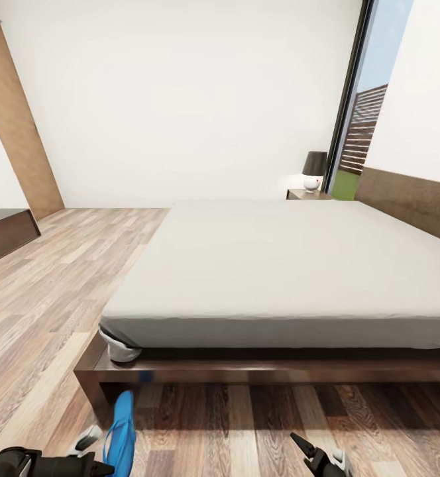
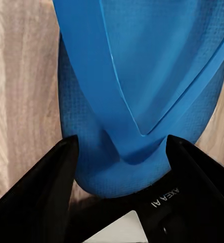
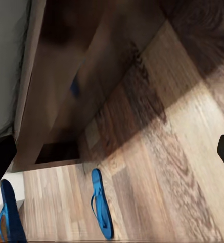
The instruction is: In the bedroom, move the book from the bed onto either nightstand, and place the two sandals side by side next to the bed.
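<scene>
While the head view looks over the bed [image 1: 279, 265], the left hand [image 1: 94, 445] at its lower edge holds a blue sandal [image 1: 120, 434] above the wood floor [image 1: 41, 311]; a nightstand [image 1: 307, 194] with a lamp [image 1: 314, 169] stands beyond the mattress. From the left wrist, black fingers [image 2: 36, 202] are clamped on the sandal's [image 2: 142, 76] end. From the right wrist, a second sandal [image 3: 100, 204] lies on the floor near the bed frame [image 3: 56, 101]; the right hand is open and empty.
</scene>
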{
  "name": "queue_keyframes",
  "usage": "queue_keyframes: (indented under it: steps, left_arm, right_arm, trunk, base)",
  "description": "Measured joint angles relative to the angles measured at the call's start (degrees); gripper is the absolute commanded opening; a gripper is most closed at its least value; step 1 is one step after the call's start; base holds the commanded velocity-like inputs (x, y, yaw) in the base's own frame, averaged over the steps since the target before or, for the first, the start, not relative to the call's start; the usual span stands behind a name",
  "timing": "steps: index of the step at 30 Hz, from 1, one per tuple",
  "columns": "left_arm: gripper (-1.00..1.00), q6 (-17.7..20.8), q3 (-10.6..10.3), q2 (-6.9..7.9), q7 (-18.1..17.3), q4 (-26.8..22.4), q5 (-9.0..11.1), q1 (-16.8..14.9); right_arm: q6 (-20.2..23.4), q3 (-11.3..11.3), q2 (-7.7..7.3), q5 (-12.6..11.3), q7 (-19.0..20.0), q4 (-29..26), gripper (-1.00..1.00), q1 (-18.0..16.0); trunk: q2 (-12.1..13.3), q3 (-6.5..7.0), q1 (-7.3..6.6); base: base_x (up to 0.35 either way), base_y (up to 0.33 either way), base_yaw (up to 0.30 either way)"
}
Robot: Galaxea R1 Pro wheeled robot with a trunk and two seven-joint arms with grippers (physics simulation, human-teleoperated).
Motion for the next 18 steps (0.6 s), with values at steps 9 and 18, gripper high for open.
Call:
queue_keyframes:
  steps: [9,18]
  left_arm:
    - [-1.0,0.2,-0.4,-3.71,18.0,-0.4,-1.0,-0.4]
    - [-1.0,0.1,-7.3,-6.11,19.9,-4.4,-4.0,-0.4]
  right_arm:
    - [5.0,3.8,6.11,3.6,5.4,-10.9,1.0,-0.1]
    - [12.2,4.9,10.35,4.7,6.1,-18.0,1.0,-0.1]
  trunk:
    - [0.0,0.0,0.0]
    - [0.0,0.0,0.0]
  base:
    - [0.0,0.0,0.0]
    - [0.0,0.0,0.0]
